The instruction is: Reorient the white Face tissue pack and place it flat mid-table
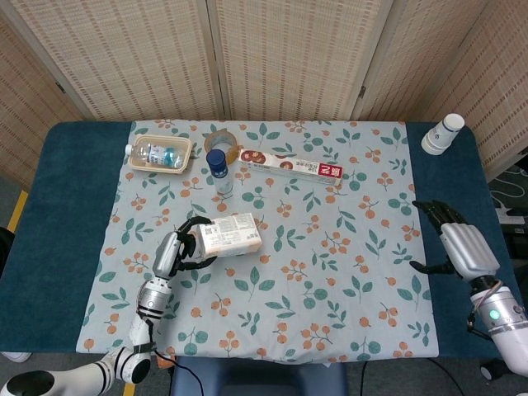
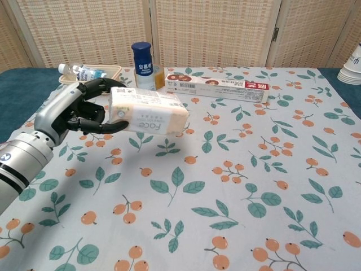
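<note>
**Tissue pack in the air, left of centre, not down yet**

So the left hand [image 2: 79,113] has the white Face tissue pack [image 2: 149,111] gripped by one short end, fingers wrapped around the far side and thumb on the near side. The pack sticks out sideways clear of the tablecloth [image 1: 330,272], hanging over the left half of the table, a bit toward the back edge. The right hand [image 1: 459,244] is parked over by the right edge, holding nothing, fingers loosely spread.

My worry: it's only held at one end and the pack is soft, so the free end could sag or slip out if the wrist rolls fast during the reorient. Also the blue-capped bottle [image 2: 143,65] and the long red-and-white box [image 2: 219,85] sit near the back edge, just behind the pack, so a sloppy swing backward could clip the bottle and tip it. Letting go too high might make it land on its edge instead of flat.
</note>
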{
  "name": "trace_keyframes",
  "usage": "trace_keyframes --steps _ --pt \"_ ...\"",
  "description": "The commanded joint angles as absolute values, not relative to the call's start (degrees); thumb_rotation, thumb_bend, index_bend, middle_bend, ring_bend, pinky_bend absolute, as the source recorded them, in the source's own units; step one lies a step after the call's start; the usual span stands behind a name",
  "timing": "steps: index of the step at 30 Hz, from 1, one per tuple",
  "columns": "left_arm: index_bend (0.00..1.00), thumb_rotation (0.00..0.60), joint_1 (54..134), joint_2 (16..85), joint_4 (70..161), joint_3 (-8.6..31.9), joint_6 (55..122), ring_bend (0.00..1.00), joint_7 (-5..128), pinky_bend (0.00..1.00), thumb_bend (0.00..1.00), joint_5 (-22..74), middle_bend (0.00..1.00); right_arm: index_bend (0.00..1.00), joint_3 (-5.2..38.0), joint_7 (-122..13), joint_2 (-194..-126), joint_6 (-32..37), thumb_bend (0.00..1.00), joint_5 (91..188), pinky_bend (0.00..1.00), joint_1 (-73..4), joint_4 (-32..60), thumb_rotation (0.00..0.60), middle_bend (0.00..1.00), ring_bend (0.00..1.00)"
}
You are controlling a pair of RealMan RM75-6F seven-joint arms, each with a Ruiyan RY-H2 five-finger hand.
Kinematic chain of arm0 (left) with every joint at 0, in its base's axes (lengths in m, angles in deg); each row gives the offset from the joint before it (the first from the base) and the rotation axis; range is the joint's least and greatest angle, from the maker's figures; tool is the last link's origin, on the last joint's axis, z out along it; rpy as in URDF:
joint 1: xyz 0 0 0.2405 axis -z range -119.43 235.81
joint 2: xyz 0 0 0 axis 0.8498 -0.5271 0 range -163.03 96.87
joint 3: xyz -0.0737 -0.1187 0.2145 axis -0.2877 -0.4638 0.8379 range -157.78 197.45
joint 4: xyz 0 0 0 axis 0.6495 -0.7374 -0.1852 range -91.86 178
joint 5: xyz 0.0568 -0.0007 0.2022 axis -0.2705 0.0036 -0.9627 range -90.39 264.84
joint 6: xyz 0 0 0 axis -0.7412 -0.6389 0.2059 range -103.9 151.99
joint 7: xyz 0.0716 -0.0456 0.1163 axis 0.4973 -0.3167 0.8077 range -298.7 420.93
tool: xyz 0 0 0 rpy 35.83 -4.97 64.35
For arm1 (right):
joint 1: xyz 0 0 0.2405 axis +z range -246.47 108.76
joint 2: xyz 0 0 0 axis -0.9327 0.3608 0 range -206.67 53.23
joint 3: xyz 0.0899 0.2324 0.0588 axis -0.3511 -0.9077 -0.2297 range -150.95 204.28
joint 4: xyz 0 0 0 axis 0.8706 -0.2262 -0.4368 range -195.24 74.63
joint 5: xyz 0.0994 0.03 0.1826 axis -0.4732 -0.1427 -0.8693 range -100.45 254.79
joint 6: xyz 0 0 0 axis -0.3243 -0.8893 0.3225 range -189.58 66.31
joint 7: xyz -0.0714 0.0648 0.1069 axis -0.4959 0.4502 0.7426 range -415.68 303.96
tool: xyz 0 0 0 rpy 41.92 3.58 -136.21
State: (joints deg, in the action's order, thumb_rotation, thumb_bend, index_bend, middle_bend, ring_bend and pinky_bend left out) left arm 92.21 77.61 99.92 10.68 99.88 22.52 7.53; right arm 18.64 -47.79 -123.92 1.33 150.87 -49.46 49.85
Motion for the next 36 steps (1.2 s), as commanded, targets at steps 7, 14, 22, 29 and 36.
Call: trace_keyframes --steps 7,14,22,29,36 --pt "0.42 0.6 92.6 80.5 94.6 10.8 97.5 0.78 21.9 0.84 0.2 6.5 0.48 0.11 18.5 -48.0 -124.1 1.3 0.11 150.7 0.11 -49.3 49.8 0.6 0.11 0.05" --pt "0.42 0.6 92.6 82.3 90.1 10.7 97.3 0.78 21.0 0.84 0.2 5.6 0.48 0.11 18.5 -48.3 -124.2 1.0 0.11 150.6 0.12 -49.1 49.8 0.6 0.11 0.05" --pt "0.42 0.6 92.2 84.1 86.3 11.1 97.2 0.78 19.3 0.84 0.2 4.8 0.48 0.11 18.6 -48.6 -124.2 1.0 0.11 150.6 0.12 -49.1 49.9 0.6 0.11 0.05" --pt "0.43 0.6 92.0 84.7 84.8 11.0 96.4 0.78 18.8 0.84 0.2 4.8 0.48 0.11 18.6 -48.5 -124.2 1.1 0.11 150.7 0.12 -49.1 50.0 0.6 0.11 0.05" --pt "0.32 0.6 91.7 84.2 84.9 11.5 95.5 0.76 18.3 0.83 0.18 4.4 0.43 0.11 18.6 -48.6 -124.2 1.1 0.11 150.8 0.12 -49.1 50.0 0.6 0.11 0.05"
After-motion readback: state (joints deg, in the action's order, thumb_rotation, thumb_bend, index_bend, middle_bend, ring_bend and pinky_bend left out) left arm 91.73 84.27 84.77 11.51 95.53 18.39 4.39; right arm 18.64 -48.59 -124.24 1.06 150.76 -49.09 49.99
